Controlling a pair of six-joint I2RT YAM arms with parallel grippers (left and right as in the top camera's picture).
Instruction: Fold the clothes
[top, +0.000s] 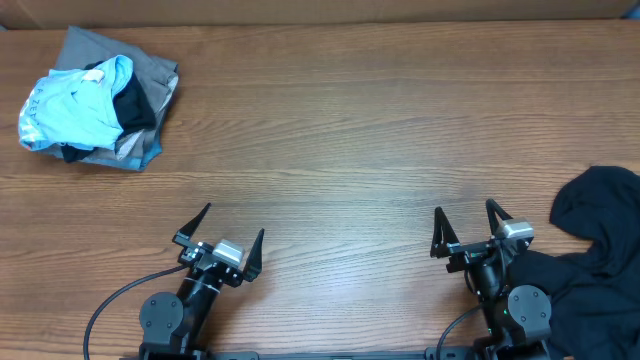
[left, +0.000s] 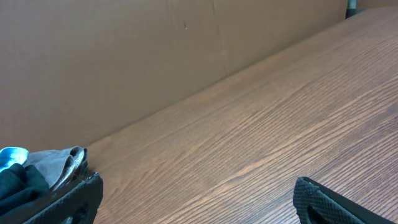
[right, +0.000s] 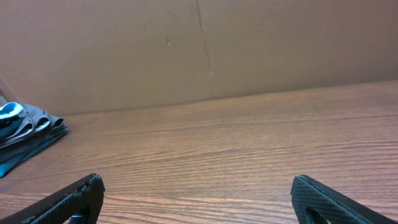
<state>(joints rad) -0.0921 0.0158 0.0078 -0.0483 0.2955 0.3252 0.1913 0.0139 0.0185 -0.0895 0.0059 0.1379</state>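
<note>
A crumpled pile of clothes (top: 95, 100) lies at the table's far left: a light blue T-shirt on top, with black and grey pieces under it. Its edge shows in the left wrist view (left: 37, 171) and the right wrist view (right: 25, 127). A loose black garment (top: 595, 235) lies bunched at the right edge, beside the right arm. My left gripper (top: 232, 225) stands open near the front edge, nothing between its fingers. My right gripper (top: 465, 220) is also open and empty, just left of the black garment.
A brown cardboard wall (right: 199, 43) runs along the table's far edge. Bare wooden tabletop (top: 350, 140) stretches between the pile and the black garment.
</note>
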